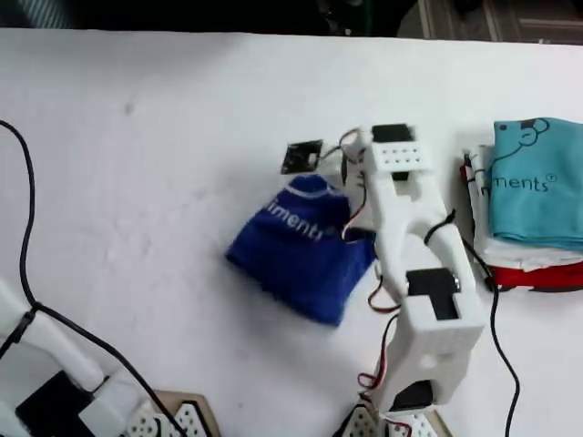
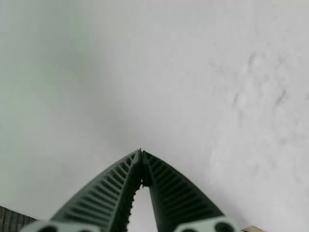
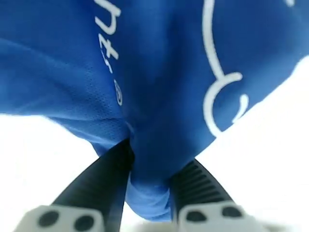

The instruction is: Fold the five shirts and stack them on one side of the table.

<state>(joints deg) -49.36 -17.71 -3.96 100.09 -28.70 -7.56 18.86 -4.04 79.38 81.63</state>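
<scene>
A blue shirt [image 1: 301, 246] with white print lies bunched near the middle of the white table [image 1: 155, 155]. My right gripper [image 1: 319, 179] is at its far edge, shut on a fold of the blue shirt [image 3: 159, 72]; in the right wrist view the cloth is pinched between both dark fingers [image 3: 111, 174] of the right gripper [image 3: 153, 157]. A stack sits at the right edge: a teal shirt [image 1: 537, 182] on top, a white one [image 1: 515, 250] and a red one [image 1: 547, 275] beneath. My left gripper [image 2: 141, 154] is shut with nothing in it, over bare table.
The left arm [image 1: 55, 373] rests at the near left corner, with a black cable [image 1: 25, 218] looping along the left side. The right arm's white body [image 1: 419, 273] stands between the blue shirt and the stack. The table's far edge [image 1: 273, 35] meets a dark background.
</scene>
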